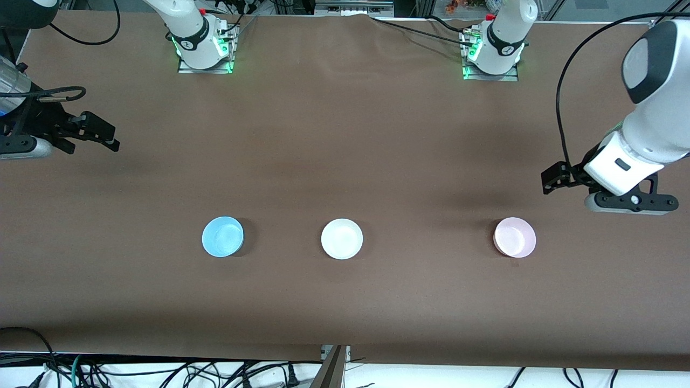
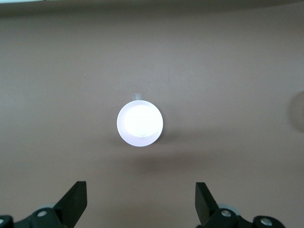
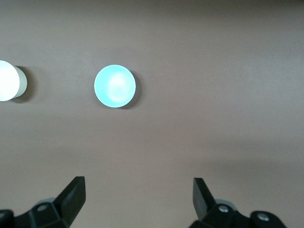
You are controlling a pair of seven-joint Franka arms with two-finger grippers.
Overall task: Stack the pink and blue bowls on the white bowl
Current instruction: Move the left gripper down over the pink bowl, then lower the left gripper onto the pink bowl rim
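Lying apart: smooth round shallow blue bowl (image 1: 222, 236), white bowl (image 1: 342, 238), pink bowl (image 1: 515, 237).

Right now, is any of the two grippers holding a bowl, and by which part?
No, nothing is held. The left gripper and right gripper are open and empty above the table; the pink bowl, white bowl and blue bowl sit untouched.

one blue bowl (image 1: 222, 236), one white bowl (image 1: 342, 238), one pink bowl (image 1: 515, 237)

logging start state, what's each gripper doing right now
Left gripper: open, holding nothing, up over the table near the pink bowl.
Right gripper: open, holding nothing, up over the table's right-arm end.
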